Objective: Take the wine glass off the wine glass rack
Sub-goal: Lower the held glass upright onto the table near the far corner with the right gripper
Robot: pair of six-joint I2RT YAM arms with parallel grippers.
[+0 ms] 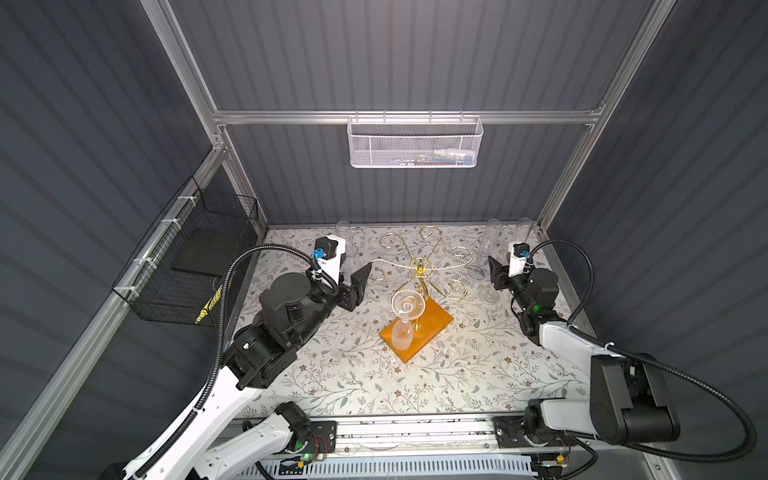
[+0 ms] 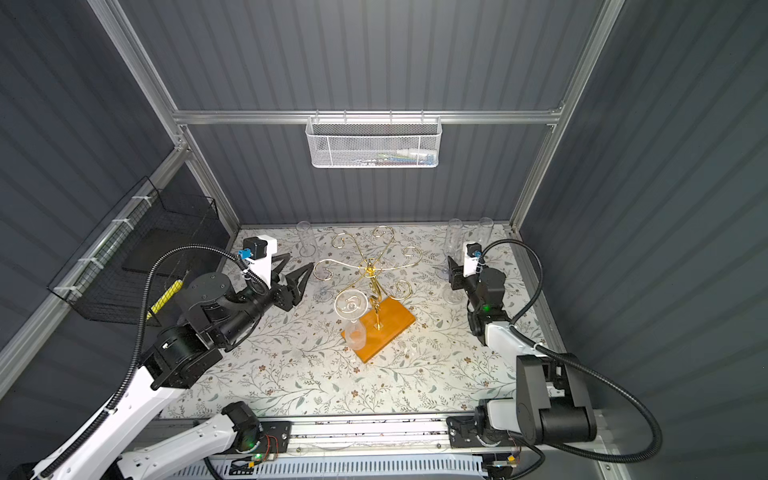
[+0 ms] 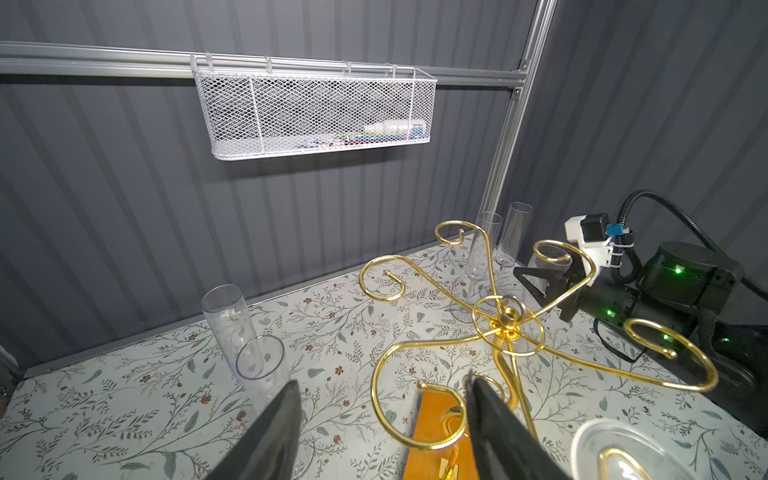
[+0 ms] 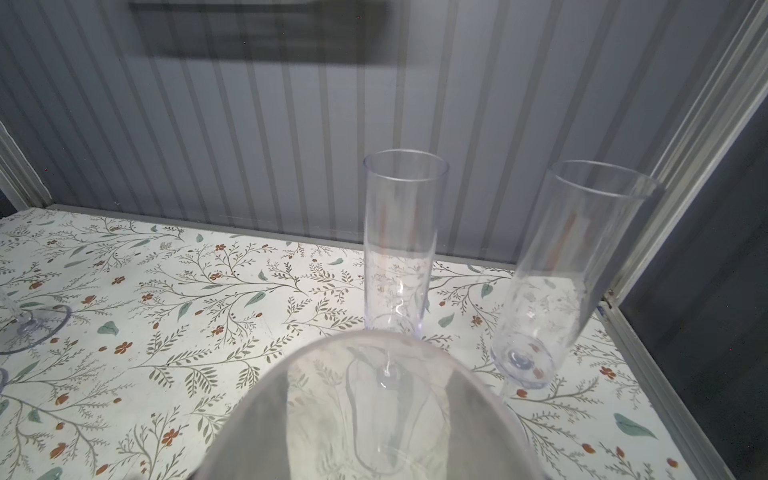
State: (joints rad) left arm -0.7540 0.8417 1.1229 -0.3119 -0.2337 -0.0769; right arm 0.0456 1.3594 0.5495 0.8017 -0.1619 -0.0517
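Bright overhead light, wide-angle edge distortion

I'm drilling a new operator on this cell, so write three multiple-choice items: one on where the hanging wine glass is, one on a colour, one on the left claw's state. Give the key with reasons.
1. Where is the wine glass?
A. hanging from the rack arm nearest the front edge of the table
B. hanging from the arm nearest the back wall
C. lying flat on the table

2. What colour is the base of the wine glass rack?
A. black
B. orange-brown
C. white

3. What state is the left claw in?
A. shut on the wine glass
B. shut on the rack's stem
C. open, holding nothing

Key:
1 A: both top views show it hanging foot-up from the front scroll.
2 B: the flat wooden slab is orange-brown.
3 C: its jaws stand apart beside the rack, with nothing clamped.
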